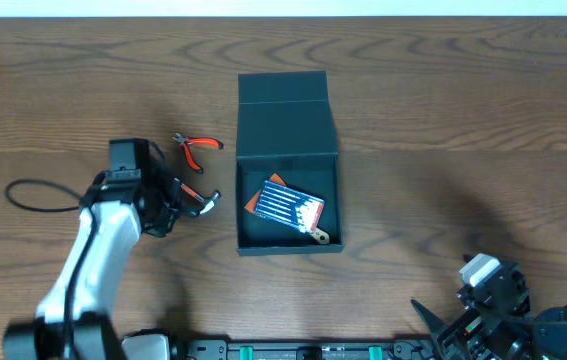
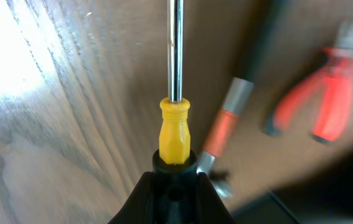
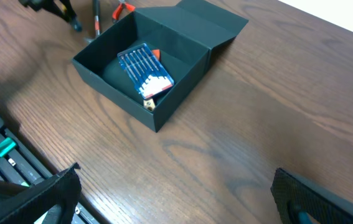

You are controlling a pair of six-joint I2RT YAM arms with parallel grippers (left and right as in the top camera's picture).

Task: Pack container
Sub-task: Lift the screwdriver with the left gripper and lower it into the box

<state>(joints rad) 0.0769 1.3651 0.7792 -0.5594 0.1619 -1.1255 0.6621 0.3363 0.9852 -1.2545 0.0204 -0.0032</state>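
Observation:
The container (image 1: pixel 285 125) is a dark square box at the table's middle, its flap lid open toward the back. It also shows in the right wrist view (image 3: pixel 117 93). A blue and orange packet of small tools (image 1: pixel 285 208) lies inside it. My left gripper (image 1: pixel 191 203) is just left of the box, shut on a yellow-handled screwdriver (image 2: pixel 175 127) whose steel shaft points away from the jaws (image 2: pixel 175 171). Red-handled pliers (image 1: pixel 198 148) lie on the table behind it. My right gripper (image 3: pixel 176 199) is open and empty at the front right (image 1: pixel 463 325).
In the left wrist view, an orange-handled tool with a grey collar (image 2: pixel 226 121) lies beside the screwdriver, with the pliers (image 2: pixel 325 99) blurred beyond it. A black cable (image 1: pixel 33 195) loops at the left. A rail runs along the table's front edge (image 1: pixel 293 350).

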